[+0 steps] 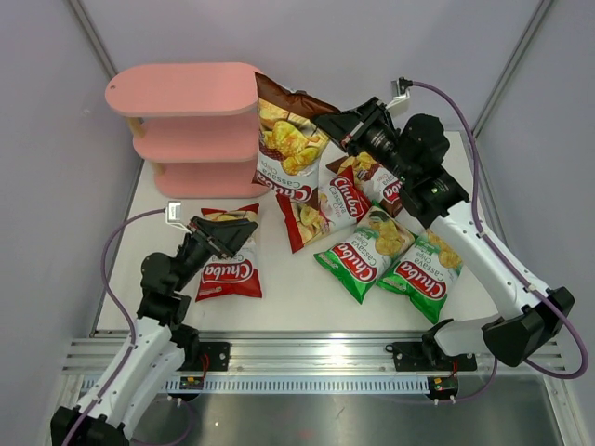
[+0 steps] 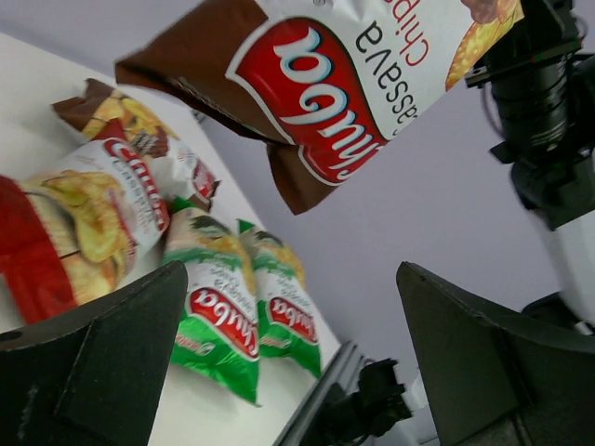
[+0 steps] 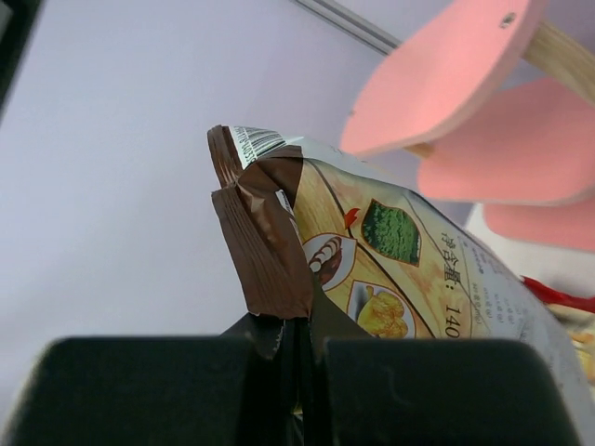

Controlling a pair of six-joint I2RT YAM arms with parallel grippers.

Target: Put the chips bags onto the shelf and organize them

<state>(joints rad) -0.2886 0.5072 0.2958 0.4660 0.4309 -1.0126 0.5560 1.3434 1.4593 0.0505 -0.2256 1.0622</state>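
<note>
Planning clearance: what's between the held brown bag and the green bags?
A red-white chips bag lies flat there, between brown bag and green bags; clear in the top view.

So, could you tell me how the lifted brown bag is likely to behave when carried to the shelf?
Pinched by one crumpled top corner in the jaws of the right gripper, the brown bag hangs tilted, so it is probably floppy and may swing. Its puffed body suggests it is light for its size. The glossy film could slip.
</note>
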